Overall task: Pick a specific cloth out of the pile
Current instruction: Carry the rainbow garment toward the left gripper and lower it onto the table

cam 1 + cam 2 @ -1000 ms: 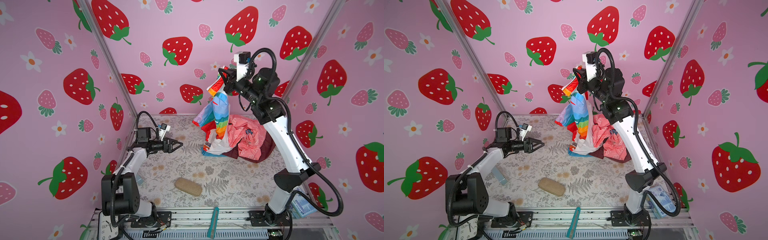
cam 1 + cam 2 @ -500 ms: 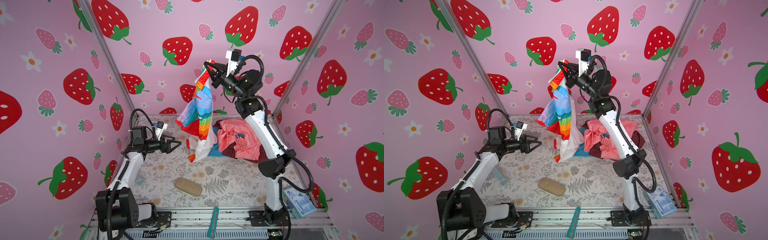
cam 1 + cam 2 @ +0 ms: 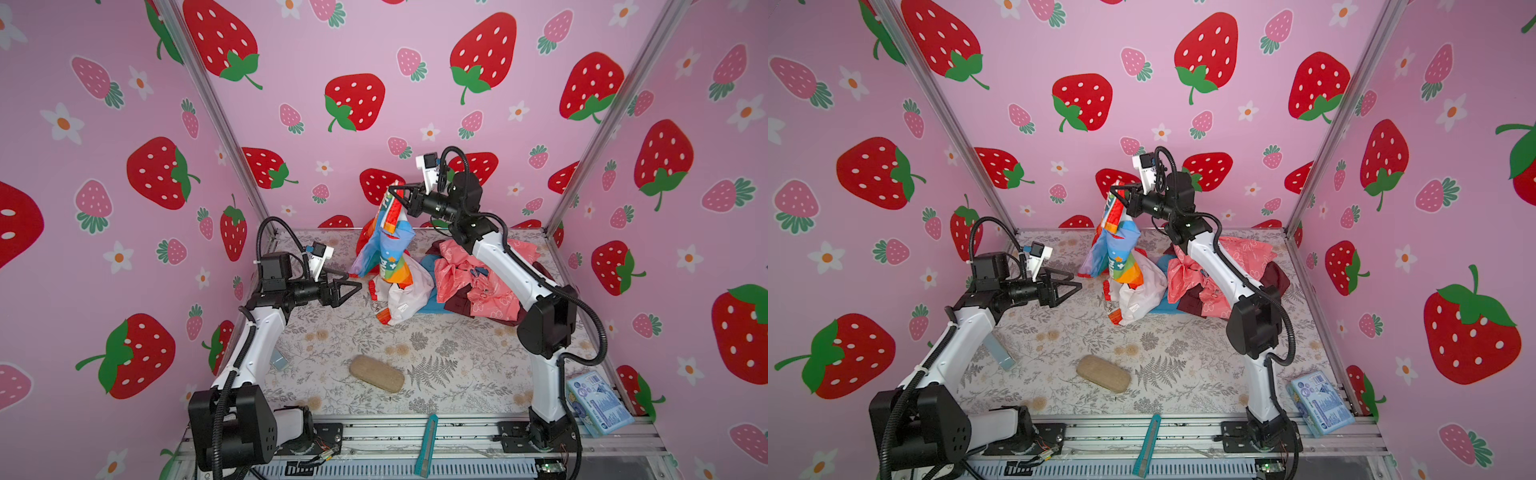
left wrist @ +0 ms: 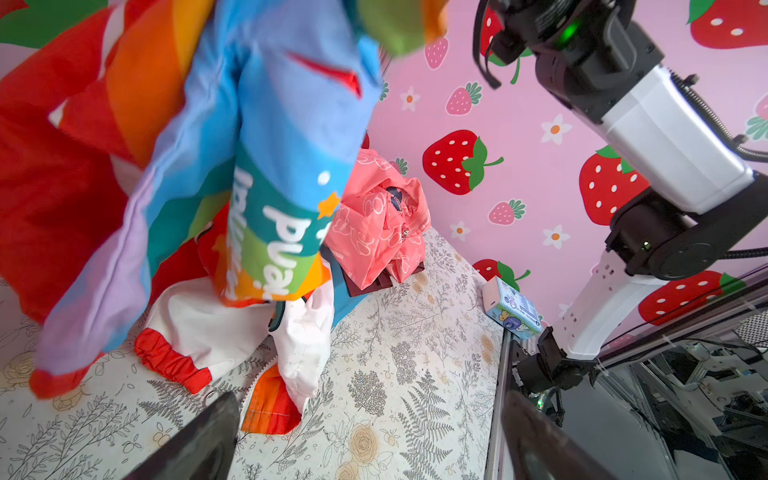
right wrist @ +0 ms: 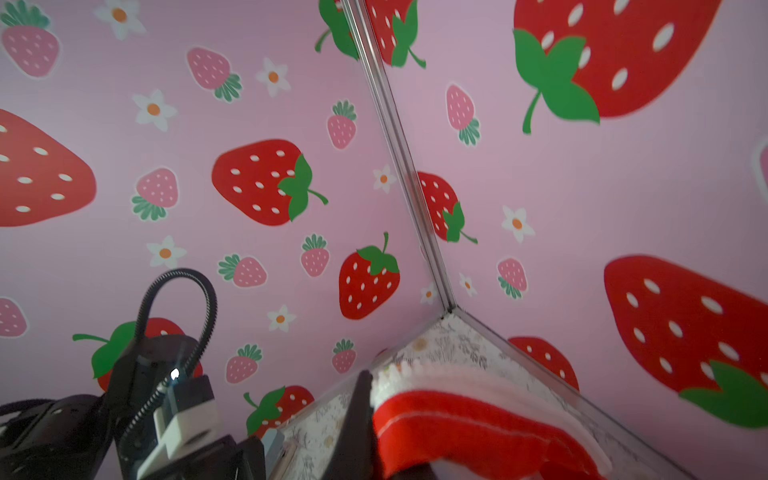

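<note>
Above the bench (image 3: 457,353) (image 3: 1187,357) in both top views, the right jaws clamp the cloth (image 3: 384,245) (image 3: 1115,249) by its top, its tail beside the pile (image 3: 469,282) (image 3: 1187,278); the left jaws stand apart. The left wrist view shows the cloth (image 4: 270,137) close ahead; in the right wrist view the cloth (image 5: 457,424) sits pinched.

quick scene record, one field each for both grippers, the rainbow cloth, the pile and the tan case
right gripper: shut on the cloth's top edge, raised high
left gripper: open, empty, pointing toward the cloth
cloth: hanging, lower end resting on the table
pile: beside the cloth, partly hidden by the right arm
case: lying near the front, apart from both grippers
</note>
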Robot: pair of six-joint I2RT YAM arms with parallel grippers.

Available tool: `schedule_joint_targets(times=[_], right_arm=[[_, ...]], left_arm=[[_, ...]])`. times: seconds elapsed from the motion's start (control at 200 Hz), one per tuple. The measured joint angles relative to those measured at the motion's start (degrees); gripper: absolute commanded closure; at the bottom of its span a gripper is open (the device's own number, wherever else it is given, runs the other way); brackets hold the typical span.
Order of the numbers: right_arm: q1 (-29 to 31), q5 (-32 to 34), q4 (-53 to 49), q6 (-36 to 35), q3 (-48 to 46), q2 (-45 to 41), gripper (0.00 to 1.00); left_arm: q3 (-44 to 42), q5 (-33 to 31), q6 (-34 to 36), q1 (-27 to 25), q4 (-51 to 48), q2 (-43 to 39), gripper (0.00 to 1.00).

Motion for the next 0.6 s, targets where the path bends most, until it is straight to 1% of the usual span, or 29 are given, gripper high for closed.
schedule_joint_targets(times=[0.105,0.275,0.485,0.6], right_arm=[[0.0,1.1,-5.5,-2.8,-5.2,-1.0,1.00],[0.0,5.0,-11.3,-5.8,-12.7,-1.1,1.00],[0.0,13.5,-19.0,-8.3,-17.8,-1.0,1.00],[0.0,17.2,-21.1,-9.3,-20.3,-0.9,1.00]], left_arm=[[0.0,0.1,-0.2,0.0,0.2,0.6,0.01],[0.0,0.2,-0.3,0.0,0.4,0.9,0.01],[0.0,0.2,-0.4,0.0,0.5,1.7,0.01],[0.0,0.2,-0.4,0.0,0.5,2.0,0.01]])
